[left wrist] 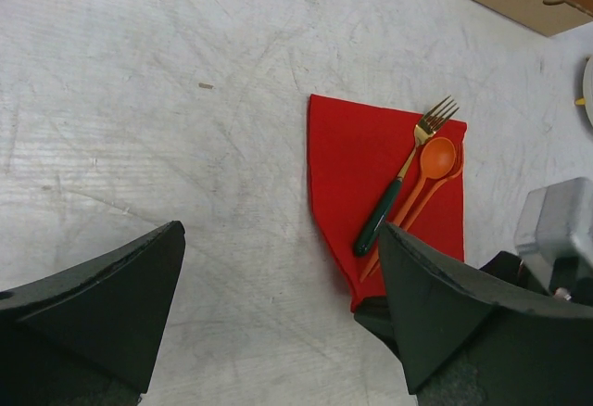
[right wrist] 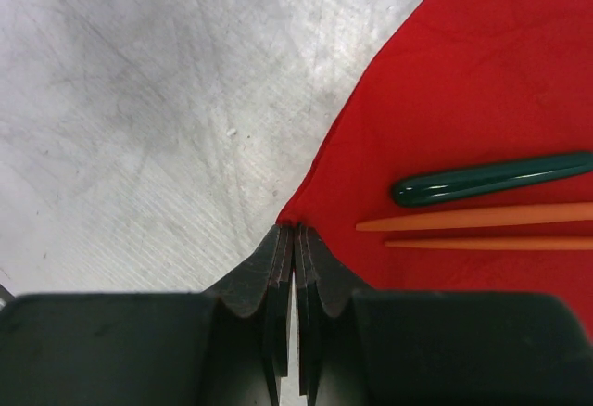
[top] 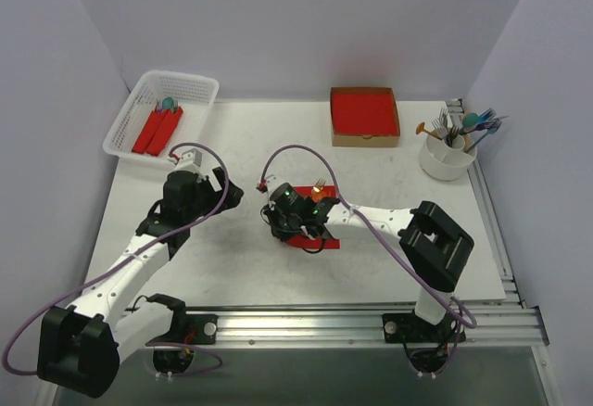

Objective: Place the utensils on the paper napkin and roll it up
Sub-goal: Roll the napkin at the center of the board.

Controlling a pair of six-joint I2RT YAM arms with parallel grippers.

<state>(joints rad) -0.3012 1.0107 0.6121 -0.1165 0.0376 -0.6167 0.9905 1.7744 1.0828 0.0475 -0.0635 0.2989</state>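
The red paper napkin (left wrist: 357, 165) lies flat on the table, mostly under my right wrist in the top view (top: 320, 243). On it lie a fork with a dark green handle (left wrist: 384, 211) and two orange utensils, one a spoon (left wrist: 435, 160). My right gripper (right wrist: 295, 232) is shut on the napkin's near corner (right wrist: 463, 100), beside the green handle (right wrist: 491, 179) and the orange handles (right wrist: 473, 221). It also shows in the top view (top: 283, 225). My left gripper (left wrist: 283, 230) is open and empty, just left of the napkin (top: 236, 191).
A white basket (top: 199, 86) at the back left holds red rolls. A brown cardboard box (top: 364, 92) with a red stack stands at the back. A white cup (top: 447, 160) of spare utensils stands at the right, by the table's rail.
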